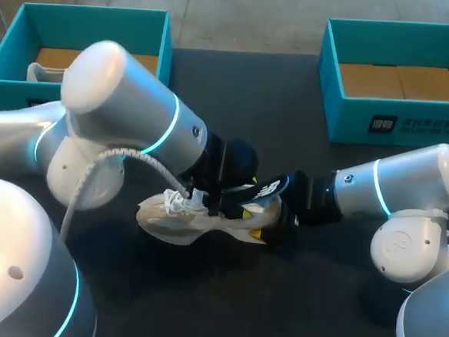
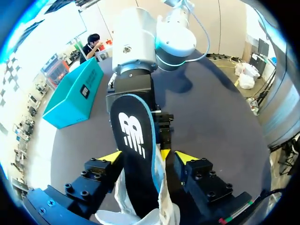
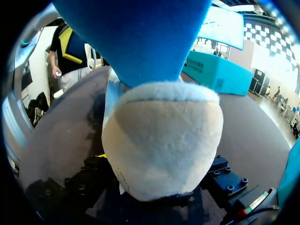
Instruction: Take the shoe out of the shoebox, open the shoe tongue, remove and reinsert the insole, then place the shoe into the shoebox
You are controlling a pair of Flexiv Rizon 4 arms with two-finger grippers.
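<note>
From above, we are working at mid-counter [image 1: 223, 299], with the shoe [image 1: 198, 219] resting there, out of the shoebox [image 1: 397, 126]. Our left hand [image 1: 217, 202] is hovering over the shoe's opening and our right hand [image 1: 287, 213] is sitting at its heel. The insole [image 1: 265, 189] is sticking out toward the right hand.

At the left wrist, the fingers [image 2: 186, 158] are standing spread. The insole is running between and ahead of them, and one finger is standing clear, so the hand is pinching nothing.

At the right wrist, the heel is crowding right up against the hand, and we cannot tell whether it is gripping.

We are judging this to be the insole step, half done. The next move calls for steadying the heel and sliding the insole lengthwise without buckling it.
</note>
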